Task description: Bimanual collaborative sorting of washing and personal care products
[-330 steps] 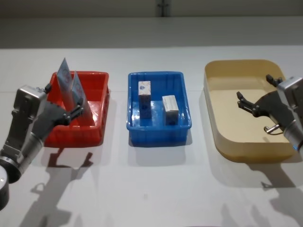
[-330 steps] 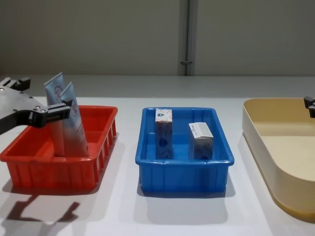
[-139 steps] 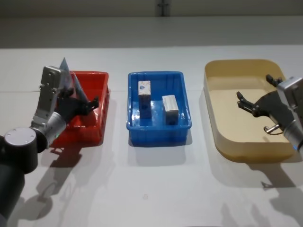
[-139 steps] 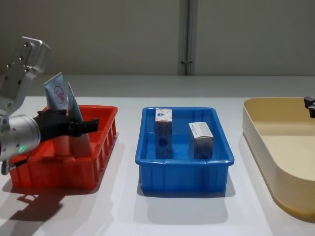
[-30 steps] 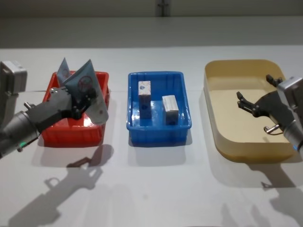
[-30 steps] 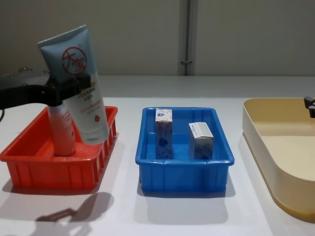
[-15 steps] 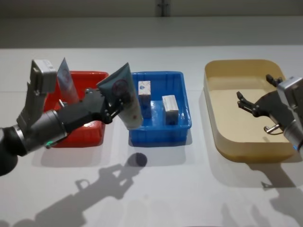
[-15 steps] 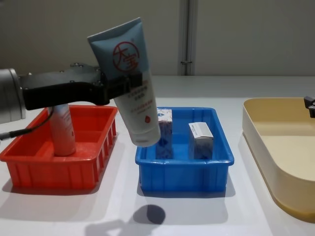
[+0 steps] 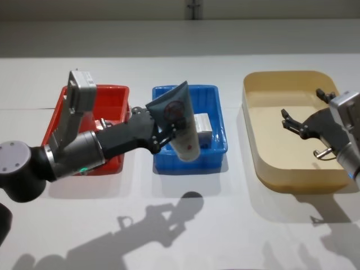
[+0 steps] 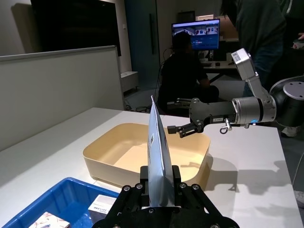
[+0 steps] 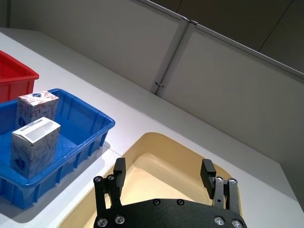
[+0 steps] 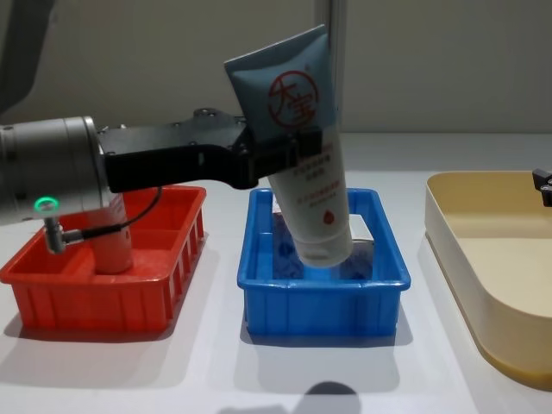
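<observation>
A pale-blue squeeze tube with a red circular logo is held tilted, cap end downward, above the blue bin, clamped at mid-body by the left gripper. The right gripper is held with fingers spread apart over the beige bin.

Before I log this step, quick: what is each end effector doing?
Left end effector: shut on the pale-blue tube, over the blue bin.
Right end effector: open, empty, over the beige bin.

Pale-blue tube aloft, tilted, cap down; two cartons upright.
</observation>
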You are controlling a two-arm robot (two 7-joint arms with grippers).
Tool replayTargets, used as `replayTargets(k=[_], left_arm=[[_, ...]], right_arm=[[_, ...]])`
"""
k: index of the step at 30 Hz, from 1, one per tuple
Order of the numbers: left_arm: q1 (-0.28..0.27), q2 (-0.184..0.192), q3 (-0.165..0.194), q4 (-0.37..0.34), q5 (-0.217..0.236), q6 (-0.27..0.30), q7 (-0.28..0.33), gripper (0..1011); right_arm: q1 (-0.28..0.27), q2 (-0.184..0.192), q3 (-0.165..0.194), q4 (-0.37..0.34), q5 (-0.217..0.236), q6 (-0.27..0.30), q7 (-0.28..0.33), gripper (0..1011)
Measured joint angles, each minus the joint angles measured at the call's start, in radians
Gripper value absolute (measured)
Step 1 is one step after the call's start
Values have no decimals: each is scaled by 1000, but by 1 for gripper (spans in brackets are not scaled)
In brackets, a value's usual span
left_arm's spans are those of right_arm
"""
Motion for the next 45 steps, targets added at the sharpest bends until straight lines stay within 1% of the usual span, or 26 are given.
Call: replayTargets(k=[5, 8, 10, 24, 31, 33, 45], left_arm=[[-16, -15, 33, 2, -7, -6, -22, 254], [-22, -20, 44, 2, -11, -7, -29, 253], [-28, -25, 60, 0, -19, -7, -41, 254], [-35, -34, 114, -30, -44, -4, -58, 253], [-33, -26, 130, -46, -51, -5, -57, 253], [-34, -24, 134, -47, -51, -6, -48, 253], [-34, -25, 132, -46, -51, -7, -49, 254]], right_arm=[[0, 0, 0, 0, 0, 0, 0, 1001], [0, 0, 0, 0, 0, 0, 0, 1001], [0, 0, 0, 0, 0, 0, 0, 1001], [0, 0, 0, 0, 0, 0, 0, 1001], [0, 0, 0, 0, 0, 0, 0, 1001], [0, 0, 0, 0, 0, 0, 0, 1001], [0, 0, 0, 0, 0, 0, 0, 1001]])
